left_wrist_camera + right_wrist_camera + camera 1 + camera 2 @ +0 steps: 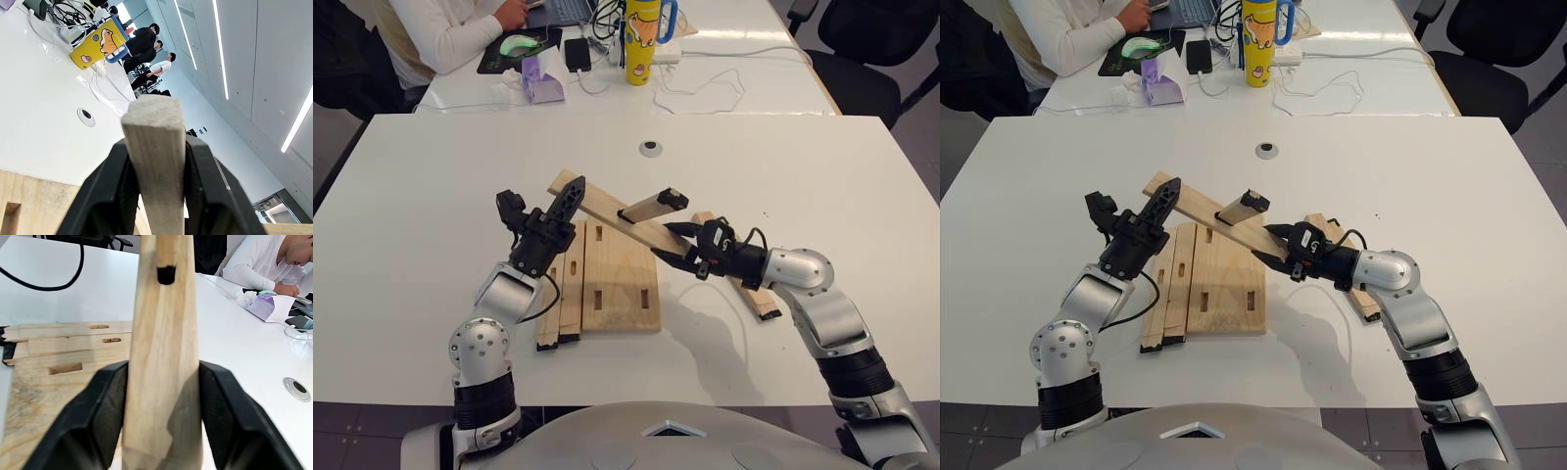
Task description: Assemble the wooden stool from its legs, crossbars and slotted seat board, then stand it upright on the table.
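While left gripper [569, 197] and right gripper [674, 242] clamp it, the plank [608, 211] runs far-left to near-right.

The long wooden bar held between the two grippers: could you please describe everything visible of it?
The long wooden bar is pale, bare wood, straight with flat faces. It is lifted, slanting above the slotted boards. The left gripper clamps its far end, the right gripper its near end, jaws shut on it. A shorter dark-tipped piece meets it near the middle; they are joined.
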